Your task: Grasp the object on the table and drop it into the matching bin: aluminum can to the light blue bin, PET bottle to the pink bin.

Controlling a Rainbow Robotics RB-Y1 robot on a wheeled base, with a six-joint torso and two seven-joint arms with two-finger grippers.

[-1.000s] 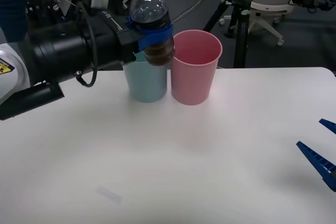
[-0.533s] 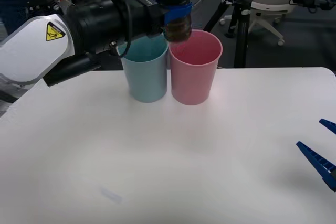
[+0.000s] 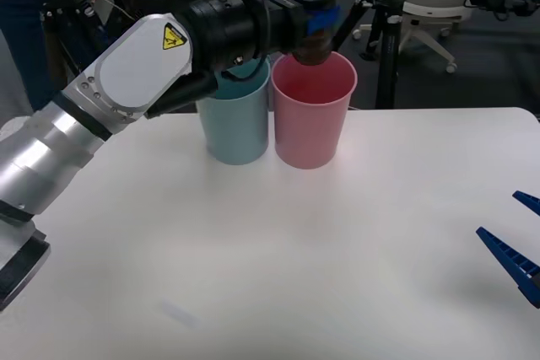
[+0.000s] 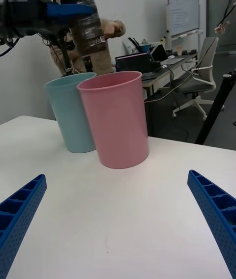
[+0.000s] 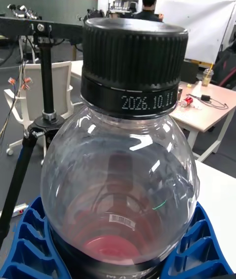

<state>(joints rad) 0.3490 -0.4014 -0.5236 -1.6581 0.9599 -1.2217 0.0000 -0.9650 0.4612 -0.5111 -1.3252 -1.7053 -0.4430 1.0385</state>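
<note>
Two blue fingers of the right tool point(image 3: 515, 246) are sitting spread apart, gripping nothing, well above the near right edge of the white table point(image 3: 278, 259). Further out, the left arm is reaching across well above bin-rim height, with the left tool point(image 3: 314, 21) clamping the PET bottle point(image 3: 313, 8) round its middle, upright, cap on top. It's hanging right above the open mouth of the pink bin point(image 3: 312, 111), with the light blue bin point(image 3: 235, 120) just beside it. From the right wrist you're getting the gap between bottle base and rim; the left wrist camera is showing the black cap point(image 5: 133, 65) up close.
</note>
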